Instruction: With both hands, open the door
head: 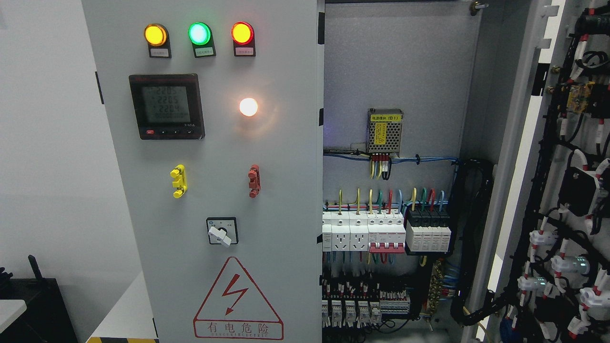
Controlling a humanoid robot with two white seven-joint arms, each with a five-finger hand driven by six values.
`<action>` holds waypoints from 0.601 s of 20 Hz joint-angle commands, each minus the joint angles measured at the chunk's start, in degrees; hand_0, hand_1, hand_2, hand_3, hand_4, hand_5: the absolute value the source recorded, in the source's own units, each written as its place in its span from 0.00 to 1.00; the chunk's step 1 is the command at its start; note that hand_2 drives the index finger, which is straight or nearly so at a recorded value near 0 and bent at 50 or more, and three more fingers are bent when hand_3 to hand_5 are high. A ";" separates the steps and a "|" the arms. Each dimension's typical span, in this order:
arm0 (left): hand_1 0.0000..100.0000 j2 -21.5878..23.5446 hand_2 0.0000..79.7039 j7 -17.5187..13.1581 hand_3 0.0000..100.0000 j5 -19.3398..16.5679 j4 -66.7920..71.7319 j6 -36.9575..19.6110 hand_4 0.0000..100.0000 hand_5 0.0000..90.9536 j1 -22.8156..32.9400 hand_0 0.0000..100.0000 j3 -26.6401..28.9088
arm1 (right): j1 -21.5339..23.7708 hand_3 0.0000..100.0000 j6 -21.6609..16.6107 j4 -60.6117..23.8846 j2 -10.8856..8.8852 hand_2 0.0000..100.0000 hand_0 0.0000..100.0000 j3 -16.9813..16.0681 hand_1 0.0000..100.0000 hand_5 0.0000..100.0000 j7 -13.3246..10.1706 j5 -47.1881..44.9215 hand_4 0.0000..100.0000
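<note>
From the head view we saw neither of the robot's hands nor any part of its arms, so we could not tell whether the fingers were open, closed or holding anything.

The electrical cabinet stood directly ahead of us. Its left door was shut, a tall grey panel with its long axis vertical and its face turned toward us. The right door stood swung wide open at the right of the picture, its long axis also upright and its inner side, strung with black cable bundles and white connectors, turned toward the cabinet interior.

On the closed door we saw three lit indicator lamps in a row near the top: amber, green and red. Below them sat a digital meter with a lit display, and to its right a glowing white lamp. Lower down were a yellow handle and a red handle, then a white rotary switch, and at the bottom a red high-voltage warning triangle.

Inside the opening we saw a mesh-cased power supply on the back plate, a row of white breakers with coloured wires, and terminal blocks beneath. A black object stood at the lower left, clear of the doors.
</note>
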 commanded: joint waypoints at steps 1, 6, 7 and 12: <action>0.00 -1.84 0.00 0.04 0.00 -0.01 0.88 -0.25 0.04 0.00 -0.07 0.00 -0.33 | 1.23 0.00 -4.22 -9.59 -0.24 0.00 0.00 -0.28 0.00 0.00 0.04 -0.23 0.00; 0.00 -1.93 0.00 0.04 0.00 -0.01 0.88 -0.25 0.04 0.00 -0.07 0.00 -0.33 | 1.06 0.00 -7.92 -10.37 0.29 0.00 0.00 -0.72 0.00 0.00 0.04 -0.49 0.00; 0.00 -1.93 0.00 0.04 0.00 -0.01 0.88 -0.25 0.04 0.00 -0.07 0.00 -0.24 | 1.06 0.00 -7.92 -11.95 0.38 0.00 0.00 -0.63 0.00 0.00 0.04 -0.49 0.00; 0.00 -1.93 0.00 0.04 0.00 -0.01 0.88 -0.25 0.04 0.00 -0.07 0.00 -0.24 | 1.06 0.00 -7.49 -20.65 0.29 0.00 0.00 -0.80 0.00 0.00 0.04 -0.40 0.00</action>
